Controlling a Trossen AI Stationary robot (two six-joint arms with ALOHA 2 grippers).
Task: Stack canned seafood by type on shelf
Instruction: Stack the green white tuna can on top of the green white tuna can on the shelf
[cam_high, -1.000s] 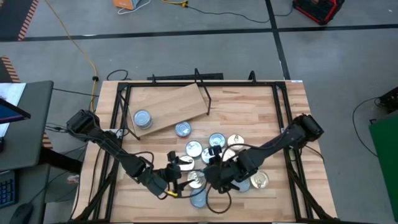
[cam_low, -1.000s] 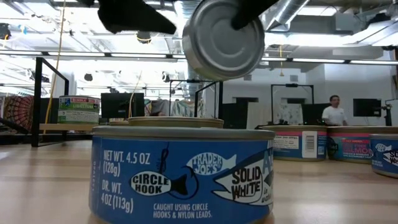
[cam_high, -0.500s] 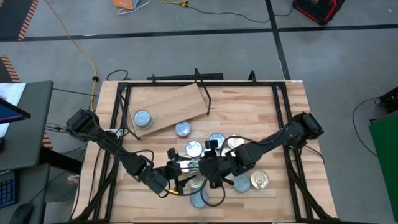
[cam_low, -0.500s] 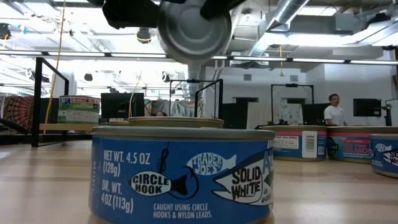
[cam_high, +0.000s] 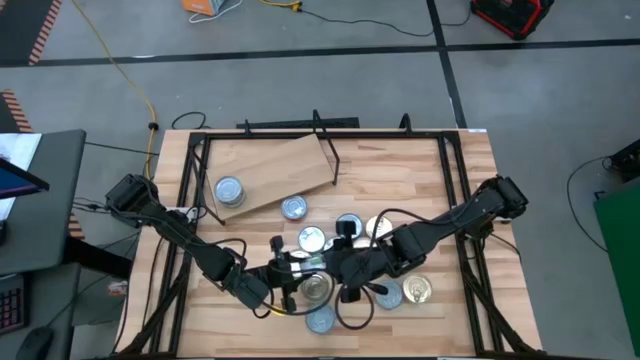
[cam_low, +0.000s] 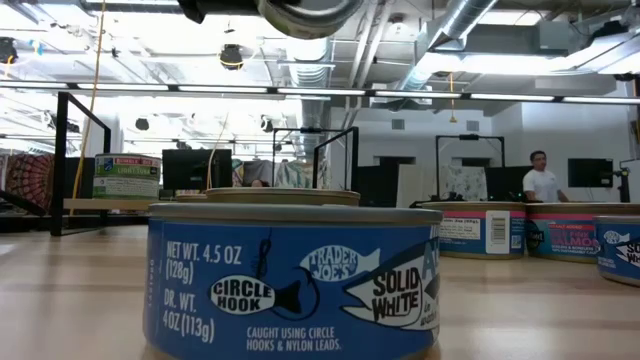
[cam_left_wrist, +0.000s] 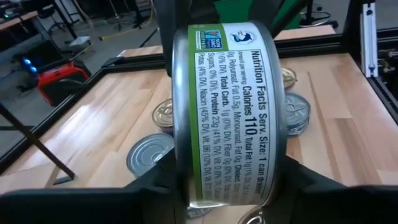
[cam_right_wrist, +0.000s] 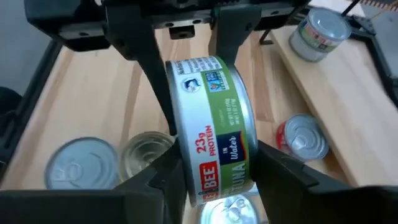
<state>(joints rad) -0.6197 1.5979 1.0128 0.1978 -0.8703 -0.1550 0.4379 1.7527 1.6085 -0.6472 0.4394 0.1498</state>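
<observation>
Both grippers meet above the front-centre of the table (cam_high: 440, 170), over the loose cluster of tins.

Green-labelled tin (cam_left_wrist: 227, 112) is held on edge in the air between the two grippers. Label reads nutrition facts on one side, "in water" on the other.

Left gripper (cam_high: 285, 275): reaches in from the left. Its fingers (cam_left_wrist: 155, 180) press on the tin's two flat faces.

Right gripper (cam_high: 335, 268): comes in from the right, facing the left one. Its fingers (cam_right_wrist: 280, 171) sit on either side of the same tin, at or very near its flat faces; I cannot tell whether they still clamp it.

The low view catches only the tin's lower rim at the very top of the picture.

Shelf board (cam_high: 285, 170) lies askew at the back left of the table. One silver-lidded tin (cam_high: 229, 191) stands on it; another (cam_high: 293, 208) sits at its front edge.

Blue-labelled tin (cam_low: 290, 280) stands upright on the table, closest to the low camera.

A person (cam_low: 541, 180) stands far back in the room.
</observation>
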